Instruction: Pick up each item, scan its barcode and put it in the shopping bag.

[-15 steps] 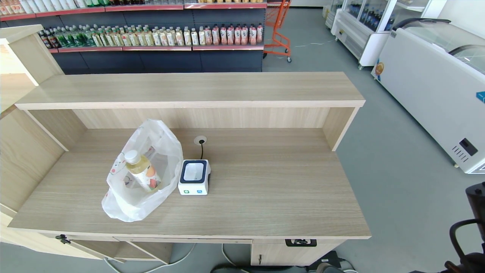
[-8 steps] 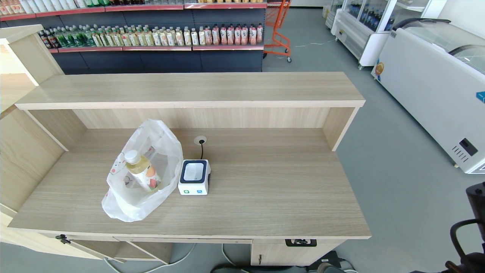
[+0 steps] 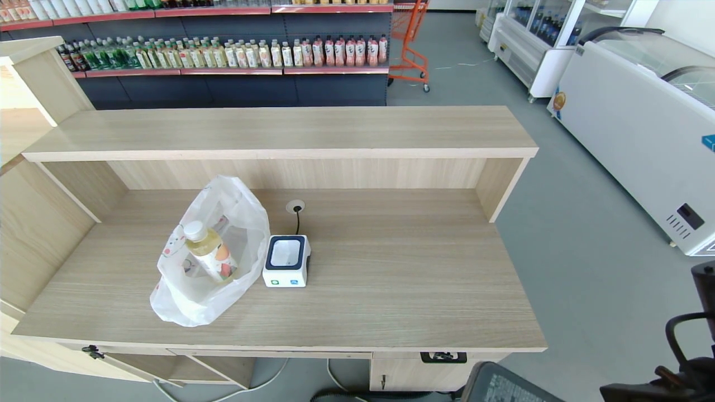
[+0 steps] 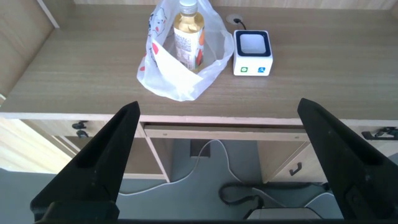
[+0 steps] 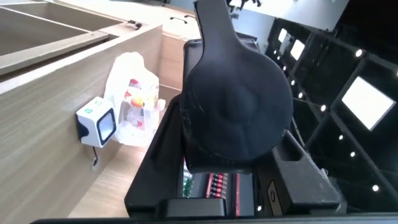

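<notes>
A white plastic shopping bag stands open on the left of the wooden counter. A bottle of yellow drink with a white cap leans inside it. Just right of the bag sits the white barcode scanner, window facing up. My left gripper hangs open and empty in front of the counter's front edge, facing the bag, the bottle and the scanner. My right gripper is off the counter's right end, far from the bag and scanner.
A raised ledge and side panels wall in the counter at the back. A cable hole lies behind the scanner. Drawers sit under the front edge. Chest freezers stand on the right, drink shelves behind.
A dark part of my right arm has moved slightly in the head view at the bottom right edge. The bag, bottle and scanner have not moved.
</notes>
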